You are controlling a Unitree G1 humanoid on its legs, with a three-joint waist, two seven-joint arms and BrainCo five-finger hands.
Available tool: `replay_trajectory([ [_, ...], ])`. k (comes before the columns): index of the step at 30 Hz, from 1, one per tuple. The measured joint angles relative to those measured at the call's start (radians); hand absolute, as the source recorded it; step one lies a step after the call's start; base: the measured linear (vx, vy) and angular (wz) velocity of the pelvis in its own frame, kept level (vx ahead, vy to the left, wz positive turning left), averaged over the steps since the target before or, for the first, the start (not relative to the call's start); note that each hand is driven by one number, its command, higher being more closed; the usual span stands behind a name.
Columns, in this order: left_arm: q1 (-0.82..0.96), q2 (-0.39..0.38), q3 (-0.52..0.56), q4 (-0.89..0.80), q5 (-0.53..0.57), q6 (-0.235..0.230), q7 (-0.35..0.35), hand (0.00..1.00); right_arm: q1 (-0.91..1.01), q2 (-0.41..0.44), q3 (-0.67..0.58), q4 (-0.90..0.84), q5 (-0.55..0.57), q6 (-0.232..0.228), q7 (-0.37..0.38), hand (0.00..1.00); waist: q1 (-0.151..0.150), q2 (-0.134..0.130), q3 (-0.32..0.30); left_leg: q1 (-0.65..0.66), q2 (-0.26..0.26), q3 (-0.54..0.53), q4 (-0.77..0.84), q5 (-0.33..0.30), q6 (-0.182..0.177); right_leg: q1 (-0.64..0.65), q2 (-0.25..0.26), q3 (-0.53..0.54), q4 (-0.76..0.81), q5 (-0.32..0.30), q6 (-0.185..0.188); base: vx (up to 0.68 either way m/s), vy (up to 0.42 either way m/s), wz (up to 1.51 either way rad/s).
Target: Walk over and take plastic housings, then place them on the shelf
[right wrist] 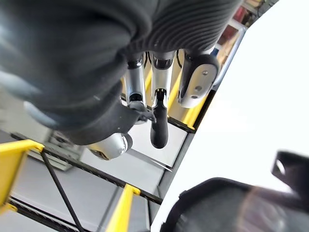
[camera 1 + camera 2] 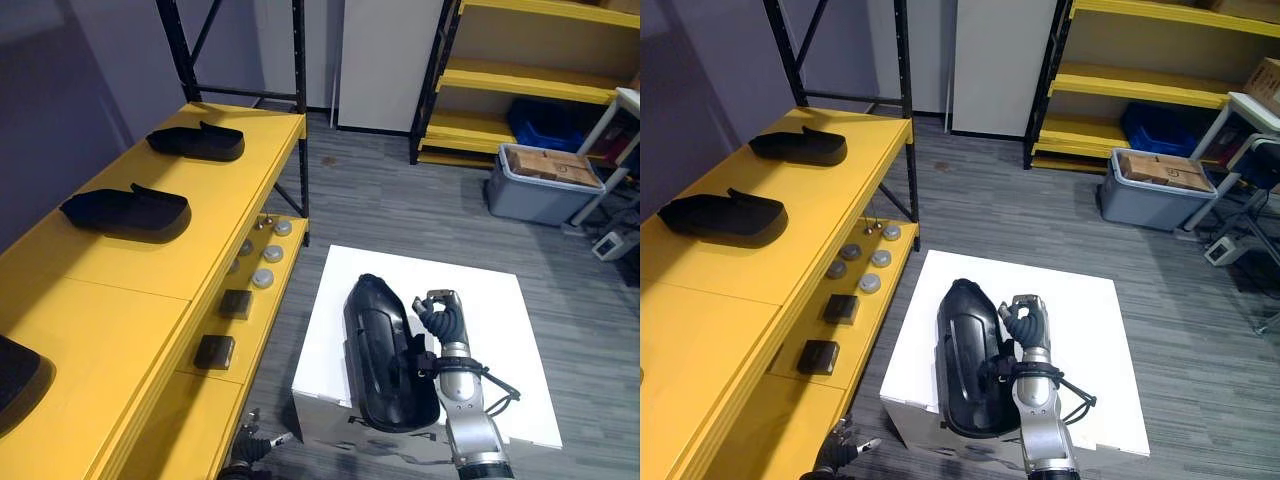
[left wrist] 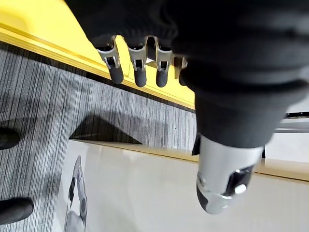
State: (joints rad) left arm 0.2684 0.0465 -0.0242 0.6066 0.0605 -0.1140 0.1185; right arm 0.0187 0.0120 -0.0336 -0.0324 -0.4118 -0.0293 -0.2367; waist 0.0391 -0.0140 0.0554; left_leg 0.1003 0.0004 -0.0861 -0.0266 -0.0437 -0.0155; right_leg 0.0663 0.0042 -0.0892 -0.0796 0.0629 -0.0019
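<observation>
Black plastic is the thing to follow. One housing [image 2: 385, 350] lies lengthwise on the white bench [image 2: 500, 330] in front of the robot, not yet lifted. The right robot hand [image 2: 438, 315] is just beside the housing's right edge, over the bench, with its fingers loosely bent and closed on nothing. I cannot tell whether it touches the housing. In the right wrist view the housing's rim lies past the fingers, not between them. The left robot hand [image 2: 845, 445] hangs low by the front of the yellow shelf [image 2: 150, 280], fingers spread and empty.

On the shelf's top board a far housing [image 2: 197, 141] and a middle housing [image 2: 128, 211] lie apart, and a dark shape [image 2: 15, 378] at the near end looks like a third. So, as I judge it, part of the job is done — some housings are placed and the one on the bench remains. It has yet to be grasped, lifted, carried left and set down, and the bare yellow stretch between the middle housing and the dark shape looks like room for it.
</observation>
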Motion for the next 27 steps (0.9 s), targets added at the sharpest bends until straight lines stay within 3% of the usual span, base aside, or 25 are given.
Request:
replay_trajectory([
  [6,0.03,-0.041,0.08,-0.223,-0.018,-0.018,0.01,0.0,0.02,0.0,-0.025,-0.106,-0.002,-0.038,-0.04,1.0,0.001,0.007,-0.002,-0.008,0.001,0.001,0.002,0.001,0.001,-0.007,0.002,-0.001,-0.002,0.0,0.0,0.0,0.0,0.0],
  [7,0.03,-0.041,0.084,-0.24,-0.02,-0.023,0.011,0.0,0.02,0.0,-0.025,-0.113,-0.002,-0.039,-0.04,0.0,0.001,0.009,-0.002,-0.008,0.001,0.001,0.002,0.001,0.001,-0.008,0.001,-0.001,-0.002,0.0,0.0,0.0,0.0,0.0],
  [13,0.02,-0.05,0.118,-0.284,-0.02,-0.033,0.018,0.0,0.02,0.005,-0.024,-0.123,0.001,-0.043,-0.023,0.0,0.0,0.012,-0.005,-0.008,0.0,0.0,0.003,0.001,0.001,-0.008,0.0,-0.002,-0.002,0.0,0.0,0.01,0.001,0.0],
  [22,0.037,-0.074,0.127,-0.279,-0.019,-0.031,0.022,0.0,0.069,0.004,0.0,-0.149,0.0,-0.043,0.065,0.0,0.001,0.012,-0.007,-0.007,-0.001,0.001,0.004,0.0,0.001,-0.008,0.0,-0.002,-0.002,0.0,0.0,0.0,0.0,0.0],
  [27,0.043,-0.072,0.124,-0.191,-0.018,-0.029,0.004,0.0,0.155,0.002,0.033,-0.149,-0.028,-0.044,0.109,0.0,0.0,0.014,-0.009,-0.008,0.0,0.006,0.004,0.0,0.002,-0.011,0.0,0.003,-0.002,0.0,-0.001,0.0,0.0,-0.01],
])
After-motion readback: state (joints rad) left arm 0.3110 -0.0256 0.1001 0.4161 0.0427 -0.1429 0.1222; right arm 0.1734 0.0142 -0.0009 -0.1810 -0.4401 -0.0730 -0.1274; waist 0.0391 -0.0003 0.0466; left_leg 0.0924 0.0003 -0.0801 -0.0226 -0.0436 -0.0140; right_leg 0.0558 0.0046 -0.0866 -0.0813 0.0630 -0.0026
